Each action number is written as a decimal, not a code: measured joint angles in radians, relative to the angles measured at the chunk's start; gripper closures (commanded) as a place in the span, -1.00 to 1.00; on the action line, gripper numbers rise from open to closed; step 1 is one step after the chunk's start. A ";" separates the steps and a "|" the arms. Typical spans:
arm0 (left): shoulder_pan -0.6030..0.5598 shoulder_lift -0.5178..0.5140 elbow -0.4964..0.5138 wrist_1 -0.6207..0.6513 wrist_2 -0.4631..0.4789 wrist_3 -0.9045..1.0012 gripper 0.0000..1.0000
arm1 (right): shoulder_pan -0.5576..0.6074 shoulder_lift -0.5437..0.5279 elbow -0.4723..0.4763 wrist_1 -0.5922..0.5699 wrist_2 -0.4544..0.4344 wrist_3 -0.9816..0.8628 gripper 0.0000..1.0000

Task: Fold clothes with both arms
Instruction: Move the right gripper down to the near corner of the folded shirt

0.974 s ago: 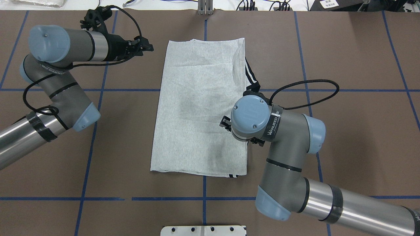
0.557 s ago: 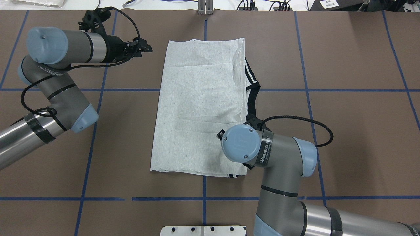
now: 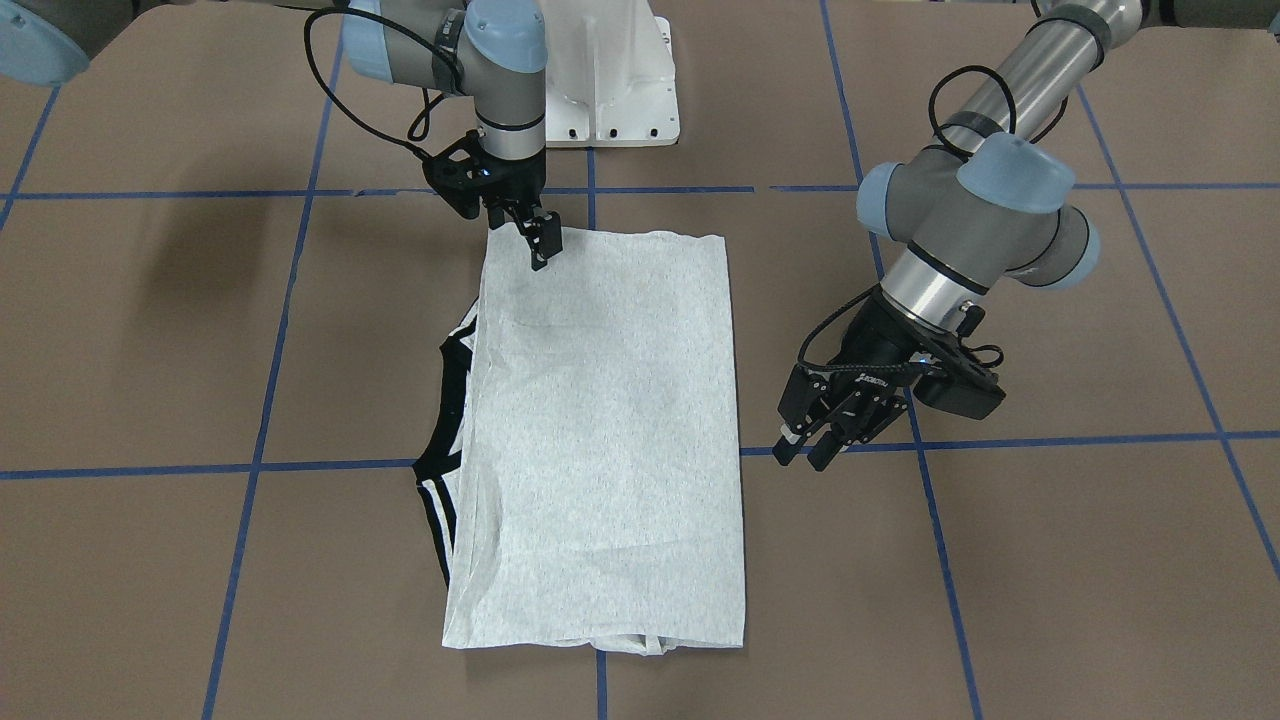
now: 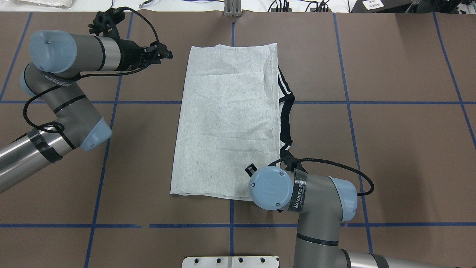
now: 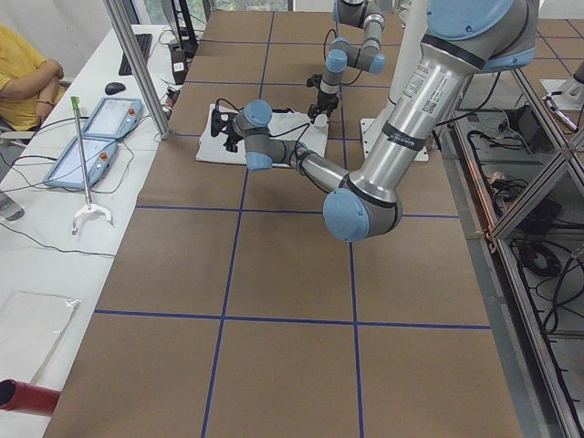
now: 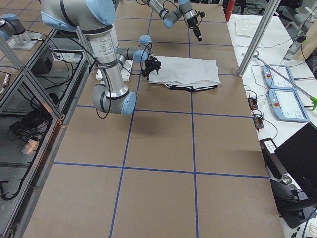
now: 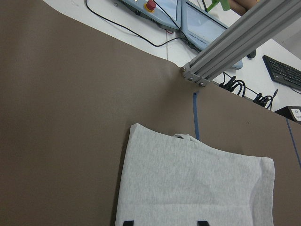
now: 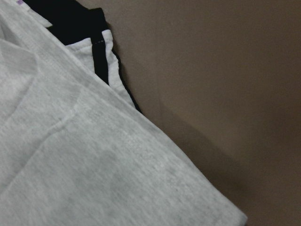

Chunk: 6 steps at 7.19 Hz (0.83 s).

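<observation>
"WANJEED" band (image 4: pixel 299 194), R arm (image 4: pixel 319 227) wrist, nr folded tee (image 4: pixel 227 123)

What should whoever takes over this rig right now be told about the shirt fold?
Left hand: open, empty, beside the T-shirt's far left corner, clear of the cloth.
Right hand: low at the shirt's near edge; open, empty.
Shirt: flat on the table, folded into a long strip, black striped shoulder poking out on the robot's right.
Done: lengthwise folds.
Left: probably folding the strip end to end.
</observation>
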 measured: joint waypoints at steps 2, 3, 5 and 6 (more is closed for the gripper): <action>-0.001 0.001 -0.010 0.001 0.001 0.000 -0.09 | -0.002 -0.028 -0.002 0.072 -0.001 0.008 -0.47; -0.001 0.001 -0.011 0.001 0.001 0.000 -0.09 | -0.001 -0.031 -0.002 0.083 0.000 0.009 0.12; -0.002 0.001 -0.014 0.001 0.001 0.001 -0.09 | 0.000 -0.033 -0.002 0.087 0.001 0.011 1.00; -0.002 0.002 -0.016 0.001 0.001 0.001 -0.09 | 0.001 -0.033 -0.001 0.086 0.003 0.011 1.00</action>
